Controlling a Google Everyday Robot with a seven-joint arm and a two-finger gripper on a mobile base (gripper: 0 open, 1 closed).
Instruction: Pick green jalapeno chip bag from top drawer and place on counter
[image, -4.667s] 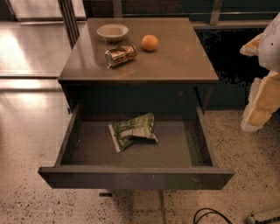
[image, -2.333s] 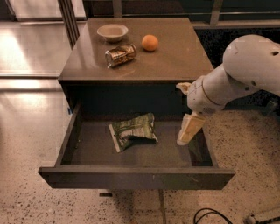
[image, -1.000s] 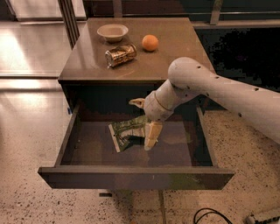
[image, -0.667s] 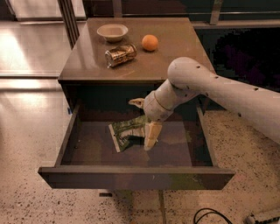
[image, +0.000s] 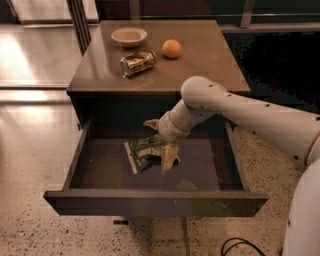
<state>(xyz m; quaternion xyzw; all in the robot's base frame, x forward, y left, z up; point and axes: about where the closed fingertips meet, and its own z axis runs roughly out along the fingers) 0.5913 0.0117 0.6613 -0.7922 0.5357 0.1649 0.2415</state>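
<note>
The top drawer (image: 100, 172) is pulled out under the counter (image: 205, 55). The green jalapeno chip bag (image: 141, 152), crumpled and flat with pale patches, lies on the drawer floor near the middle. My gripper (image: 160, 141) reaches down into the drawer over the bag's right end. Its fingers are open, one pale fingertip (image: 169, 158) at the bag's near right edge and the other behind the bag near the drawer's back. My white arm (image: 240, 112) comes in from the right across the drawer's right side.
On the counter stand a small pale bowl (image: 129, 36), an orange (image: 171, 48) and a crushed gold-brown can (image: 137, 62). The drawer's front panel (image: 155, 202) juts toward me. A speckled floor surrounds the table, with a black cable (image: 240, 246) at the bottom right.
My arm swung in from the right and lowered the gripper into the drawer over the bag. In the last second it shifted slightly left and lower. The bag has not moved.
</note>
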